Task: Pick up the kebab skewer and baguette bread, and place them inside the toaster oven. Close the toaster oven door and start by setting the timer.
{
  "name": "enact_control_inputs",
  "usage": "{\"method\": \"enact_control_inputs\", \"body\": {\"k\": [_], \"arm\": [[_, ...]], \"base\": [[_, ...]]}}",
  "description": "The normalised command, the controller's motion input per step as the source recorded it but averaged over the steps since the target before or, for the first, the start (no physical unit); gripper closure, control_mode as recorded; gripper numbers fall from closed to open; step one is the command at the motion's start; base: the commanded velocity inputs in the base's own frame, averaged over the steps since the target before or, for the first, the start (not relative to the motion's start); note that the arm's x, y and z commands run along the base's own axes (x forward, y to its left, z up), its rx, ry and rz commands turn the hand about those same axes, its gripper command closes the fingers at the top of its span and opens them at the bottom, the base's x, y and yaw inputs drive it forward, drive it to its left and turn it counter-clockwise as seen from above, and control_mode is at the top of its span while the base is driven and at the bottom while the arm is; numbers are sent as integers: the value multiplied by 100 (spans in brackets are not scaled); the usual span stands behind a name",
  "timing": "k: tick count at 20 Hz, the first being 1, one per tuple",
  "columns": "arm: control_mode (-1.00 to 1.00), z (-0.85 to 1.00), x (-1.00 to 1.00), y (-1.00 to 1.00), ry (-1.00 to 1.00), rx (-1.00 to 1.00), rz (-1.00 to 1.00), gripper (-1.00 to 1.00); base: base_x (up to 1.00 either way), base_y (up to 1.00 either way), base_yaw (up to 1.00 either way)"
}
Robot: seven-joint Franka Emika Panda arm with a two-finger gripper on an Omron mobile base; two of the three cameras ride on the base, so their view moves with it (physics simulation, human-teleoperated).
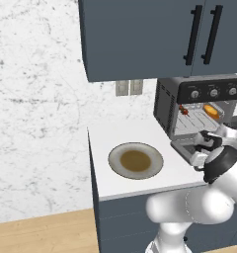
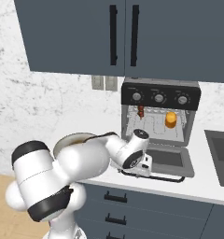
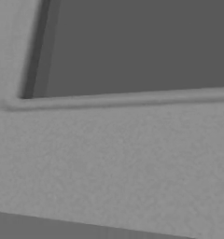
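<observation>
The toaster oven (image 1: 198,106) (image 2: 159,114) stands at the back of the counter with its door (image 2: 169,160) (image 1: 185,147) dropped flat. On the wire rack inside, the kebab skewer (image 1: 183,111) (image 2: 141,111) lies at the left and the orange-golden baguette bread (image 1: 212,110) (image 2: 170,119) at the right. My gripper (image 2: 140,168) (image 1: 201,142) hovers low over the door's front left corner, close to the thin bar handle (image 2: 156,177). Its fingers are hidden. The hand view looks straight at the door's grey frame (image 3: 114,154) and glass window (image 3: 142,46) from very close.
A grey plate (image 1: 154,168) with a brown centre sits on the white counter left of the oven, partly behind my arm in the right base view. A sink (image 2: 221,154) lies to the right. Dark wall cabinets (image 1: 140,34) hang above the oven.
</observation>
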Motion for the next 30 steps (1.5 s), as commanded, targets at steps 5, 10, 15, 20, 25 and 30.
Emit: {"method": "enact_control_inputs", "body": {"k": [5,10,15,20,25,30], "arm": [[-100,45,53,13,-25,-5,0,-100],[-100,42,51,34,-41,-11,0,-100],[-100,21,61,41,-40,-13,0,-100],[-100,16,54,21,-35,-12,0,-100],[-100,4,41,18,-36,-11,0,-100],[-100,0,43,22,-34,-10,0,-100]], "base": [[0,0,0],[0,0,0],[0,0,0],[0,0,0],[0,0,0],[0,0,0]]}}
